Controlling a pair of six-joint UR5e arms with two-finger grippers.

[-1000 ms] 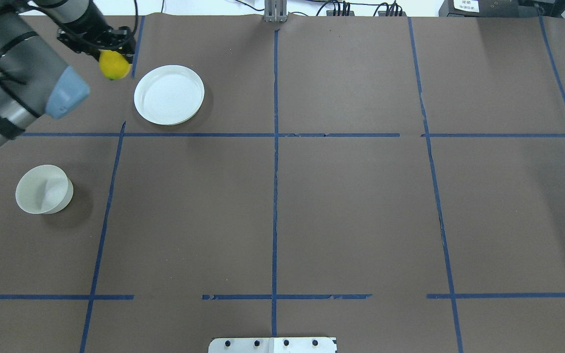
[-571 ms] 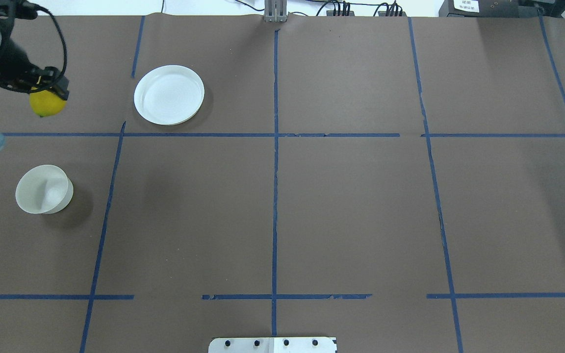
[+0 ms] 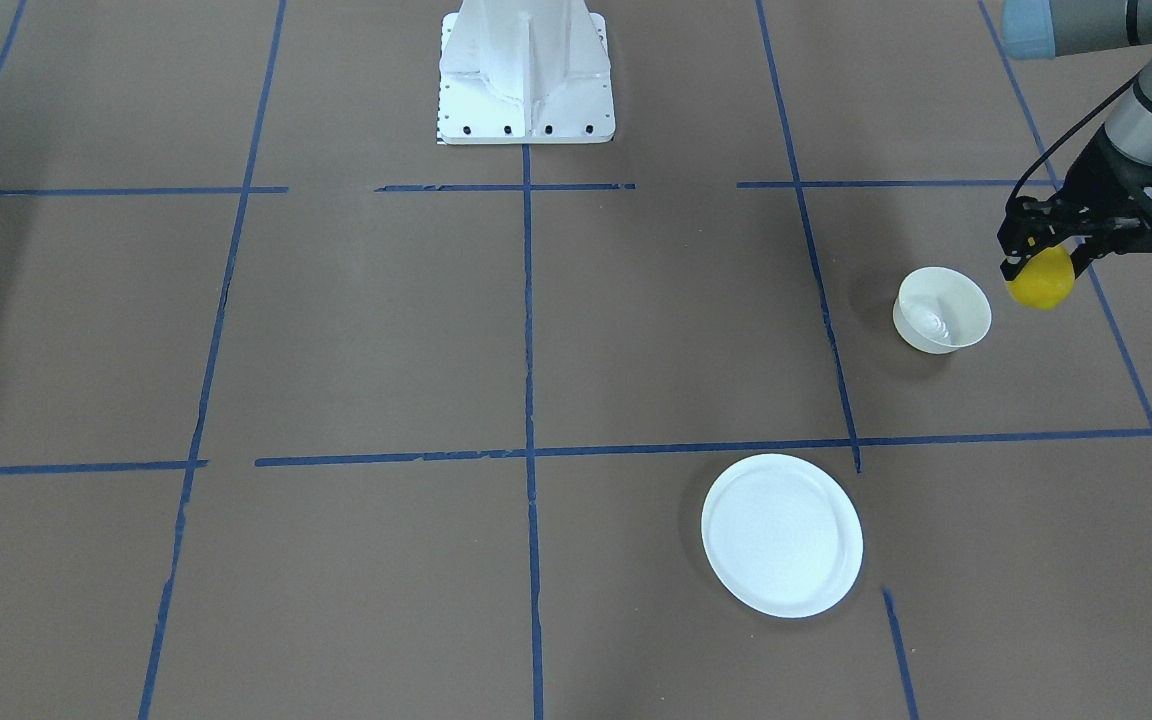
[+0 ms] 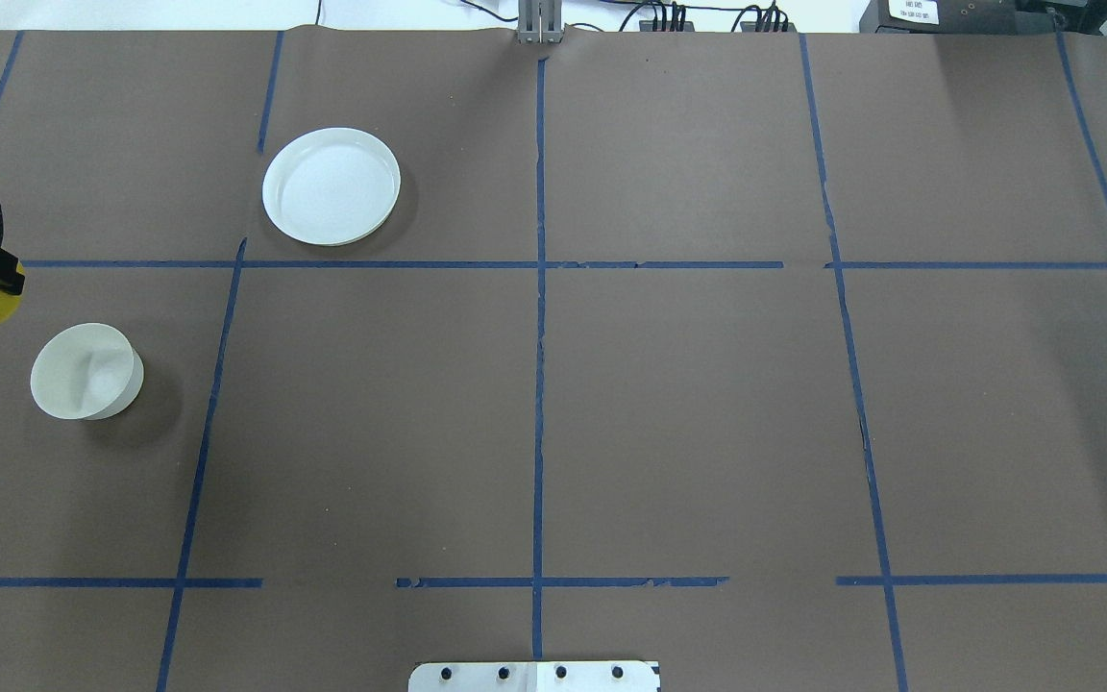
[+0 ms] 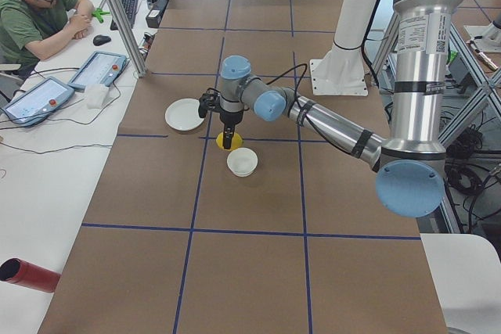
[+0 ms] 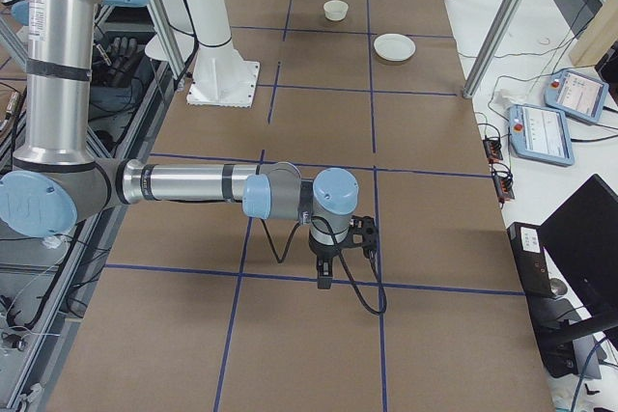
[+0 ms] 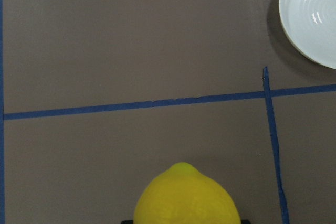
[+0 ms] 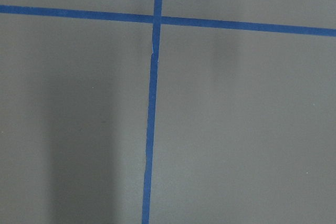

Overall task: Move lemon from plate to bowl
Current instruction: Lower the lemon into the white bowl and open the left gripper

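from the front we see the left gripper [image 3: 1028,258] clamped on the smooth oval lemon [image 3: 1042,281], in the air near the deep round bowl [image 3: 942,309], well apart from the flat plate [image 3: 781,535]; side-on we cannot tell whether the right gripper [image 6: 324,280] grips.

Brown table [image 8: 241,129] crossed by blue tape [image 8: 149,145]: one strip across near the top, another running downward
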